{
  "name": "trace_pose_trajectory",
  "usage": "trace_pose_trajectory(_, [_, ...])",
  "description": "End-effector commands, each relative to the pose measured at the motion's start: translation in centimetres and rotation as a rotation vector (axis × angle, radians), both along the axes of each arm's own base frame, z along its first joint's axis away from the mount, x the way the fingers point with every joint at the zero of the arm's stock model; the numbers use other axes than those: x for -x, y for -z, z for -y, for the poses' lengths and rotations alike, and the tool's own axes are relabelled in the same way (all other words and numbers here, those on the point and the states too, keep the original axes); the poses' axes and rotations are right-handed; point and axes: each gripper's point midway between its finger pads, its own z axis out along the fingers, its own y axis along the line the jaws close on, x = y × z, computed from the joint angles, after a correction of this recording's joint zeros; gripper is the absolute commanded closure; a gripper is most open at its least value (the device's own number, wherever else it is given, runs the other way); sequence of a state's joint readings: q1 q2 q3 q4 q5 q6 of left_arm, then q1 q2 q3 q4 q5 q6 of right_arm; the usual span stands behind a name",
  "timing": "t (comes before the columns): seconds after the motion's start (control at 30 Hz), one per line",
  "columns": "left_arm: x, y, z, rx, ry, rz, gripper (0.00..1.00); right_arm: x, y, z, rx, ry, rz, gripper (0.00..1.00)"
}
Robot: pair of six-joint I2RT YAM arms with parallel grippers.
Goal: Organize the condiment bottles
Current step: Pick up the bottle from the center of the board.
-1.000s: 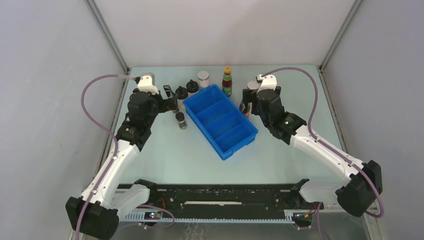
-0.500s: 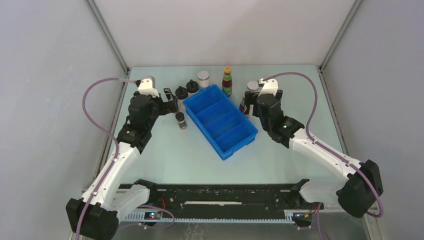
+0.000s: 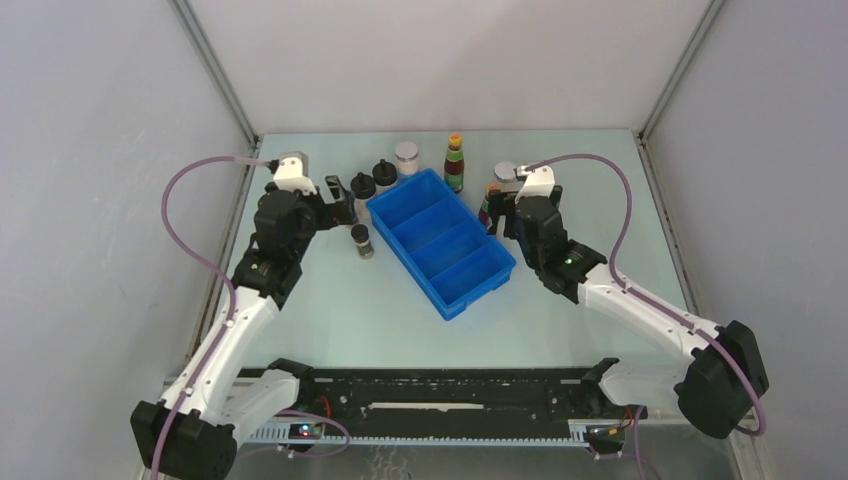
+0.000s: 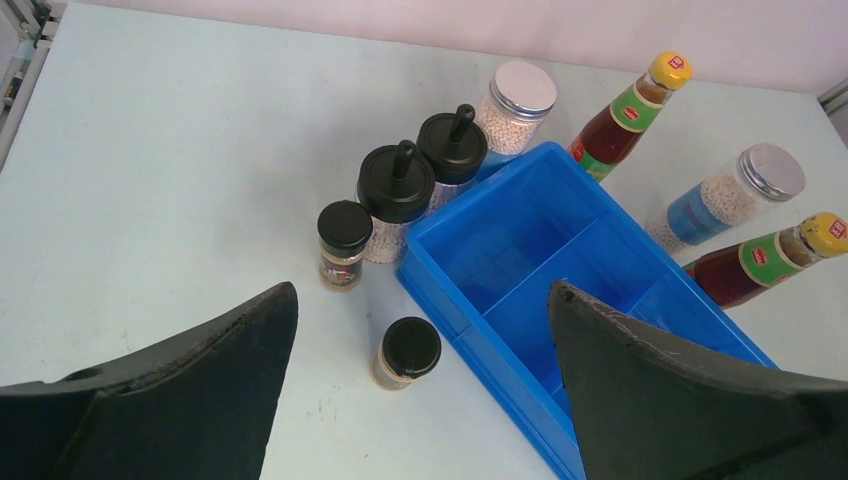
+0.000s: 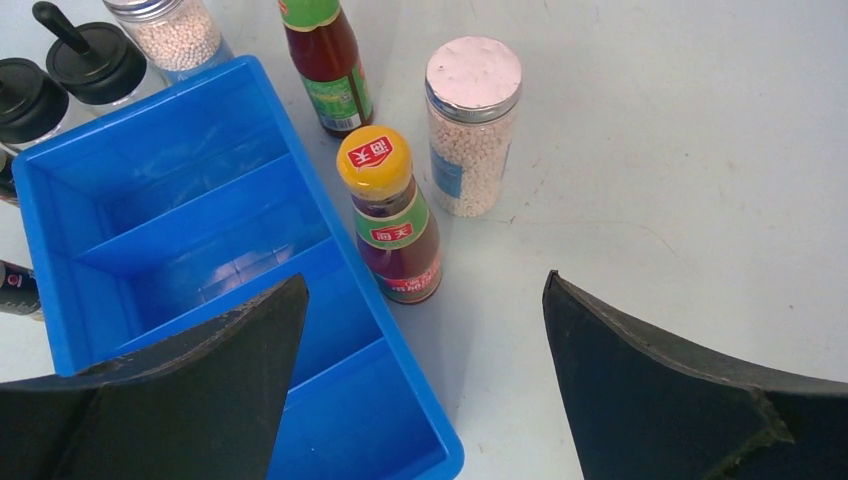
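Fingers (image 4: 190, 395) of the left gripper (image 4: 422, 295) and right gripper (image 5: 425, 280) gape wide, touching nothing. Towards the worktop's (image 4: 180, 130) far edge, around the blue tray's (image 4: 470, 215) far end, stand eight condiment bottles: two red sauce bottles (image 4: 612, 125), two pale jars (image 4: 512, 105), four black-lidded jars (image 4: 343, 240).

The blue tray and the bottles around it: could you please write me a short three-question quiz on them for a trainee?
1. True or false: a bottle already stands inside the blue tray.
2. The jaws of the left gripper and right gripper are: A) open and empty; B) shut on bottles; C) shut and empty.
3. How many black-lidded jars stand outside the tray?
Key: 1 false; 2 A; 3 four.
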State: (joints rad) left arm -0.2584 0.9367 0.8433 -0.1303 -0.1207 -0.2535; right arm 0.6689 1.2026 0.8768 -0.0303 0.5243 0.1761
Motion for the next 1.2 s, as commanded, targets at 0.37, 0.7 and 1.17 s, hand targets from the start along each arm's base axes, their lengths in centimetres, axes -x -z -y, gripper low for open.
trace_pose_trajectory(0.37, [0.3, -0.9, -0.4, 0.007, -0.009, 0.067, 0.01, -1.1, -1.1, -0.9, -0.068, -0.046, 0.071, 0.05])
trace_pose_trajectory(0.7, [0.2, -0.9, -0.2, 0.009, 0.0, 0.068, 0.01, -1.5, -1.0, -2.5, -0.122, -0.175, 0.056, 0.07])
trace_pose_trajectory(1.17, [0.0, -0.8, -0.2, 0.008, 0.001, 0.071, 0.01, -3.3, 0.2, -3.2, -0.097, -0.2, 0.03, 0.08])
